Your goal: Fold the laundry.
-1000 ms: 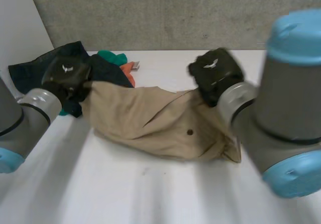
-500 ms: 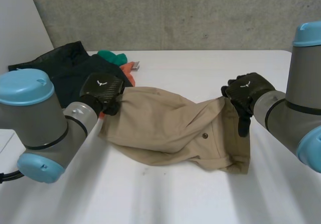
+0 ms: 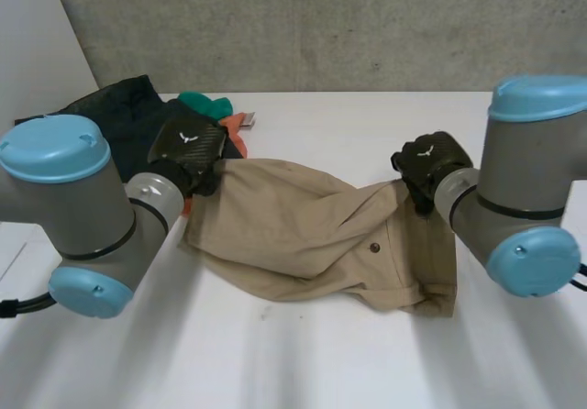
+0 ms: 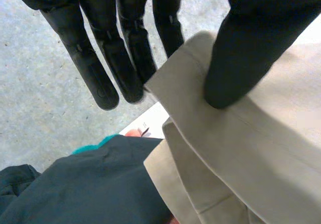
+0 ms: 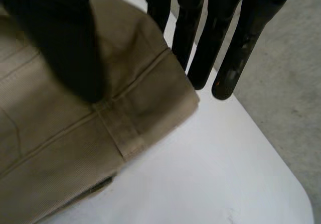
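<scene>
While both arms reach over the white table, I see the tan trousers stretched across the middle of the head view, between the two hands. Left hand is on the trousers' upper-left end. Its wrist view has the thumb on top of the cloth edge and straight fingers behind it, pinching. Right hand is on the right end. Its thumb is over the waistband by a belt loop, with fingers behind the corner, the hand partly open. Dark garment, teal cloth and orange cloth are piled upper left, beyond the left hand.
</scene>
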Available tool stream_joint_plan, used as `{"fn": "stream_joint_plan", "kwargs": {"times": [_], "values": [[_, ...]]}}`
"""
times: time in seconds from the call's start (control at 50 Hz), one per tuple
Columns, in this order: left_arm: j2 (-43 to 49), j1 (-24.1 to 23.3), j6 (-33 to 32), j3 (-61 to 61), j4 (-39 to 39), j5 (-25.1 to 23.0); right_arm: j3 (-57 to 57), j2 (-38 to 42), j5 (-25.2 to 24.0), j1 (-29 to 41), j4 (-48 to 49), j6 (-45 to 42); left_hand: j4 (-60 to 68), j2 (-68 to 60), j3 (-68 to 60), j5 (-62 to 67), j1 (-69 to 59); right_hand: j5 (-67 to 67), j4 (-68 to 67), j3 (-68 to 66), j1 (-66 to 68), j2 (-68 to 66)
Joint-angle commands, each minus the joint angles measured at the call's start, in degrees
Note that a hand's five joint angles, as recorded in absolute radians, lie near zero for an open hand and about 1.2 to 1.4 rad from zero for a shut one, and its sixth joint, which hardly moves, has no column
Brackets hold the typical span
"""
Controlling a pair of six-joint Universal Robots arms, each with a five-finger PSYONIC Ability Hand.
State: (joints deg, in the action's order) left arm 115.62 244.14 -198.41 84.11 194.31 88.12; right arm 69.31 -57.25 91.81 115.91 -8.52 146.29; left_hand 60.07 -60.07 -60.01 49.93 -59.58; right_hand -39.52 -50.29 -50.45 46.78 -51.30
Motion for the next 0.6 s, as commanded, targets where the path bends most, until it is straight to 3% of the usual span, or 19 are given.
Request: {"fn": "stream_joint_plan", "kwargs": {"times": [0.02, 0.16, 0.24, 0.32, 0.6], "values": [[-3.81, -0.33, 0.3, 1.84, -1.3, 0.21, -1.11, 1.61, -1.37, -0.25, -0.09, 0.57, -37.57, 37.56, 37.51, -37.43, 37.08, -30.48, -29.71, -29.55, 33.22, -28.7], [-17.08, -0.42, -0.13, 15.28, -2.71, -0.14, 0.48, -1.11, -1.11, -0.51, -0.18, 1.89, -35.9, 35.89, 35.84, -35.76, 35.41, -30.48, -29.71, -29.55, 33.22, -28.7], [-22.98, -0.34, 0.04, 23.29, -2.71, -0.14, 1.88, -1.9, -1.02, -0.6, -0.18, 2.15, -28.5, 28.5, 28.45, -28.36, 28.02, -30.48, -29.71, -29.55, 33.22, -28.7], [-22.46, -0.34, 0.3, 27.07, -2.89, -0.05, 2.76, -2.52, -0.93, -0.6, -0.18, 2.33, -20.1, 20.09, 20.04, -19.96, 19.61, -30.48, -29.71, -29.55, 33.22, -28.7], [-8.58, -0.25, 0.66, 25.06, -1.13, 0.3, 4.96, -2.96, -0.93, -0.69, -0.27, 3.03, -24.46, 24.45, 24.4, -24.32, 23.97, -30.48, -29.71, -29.55, 33.22, -28.7]]}}
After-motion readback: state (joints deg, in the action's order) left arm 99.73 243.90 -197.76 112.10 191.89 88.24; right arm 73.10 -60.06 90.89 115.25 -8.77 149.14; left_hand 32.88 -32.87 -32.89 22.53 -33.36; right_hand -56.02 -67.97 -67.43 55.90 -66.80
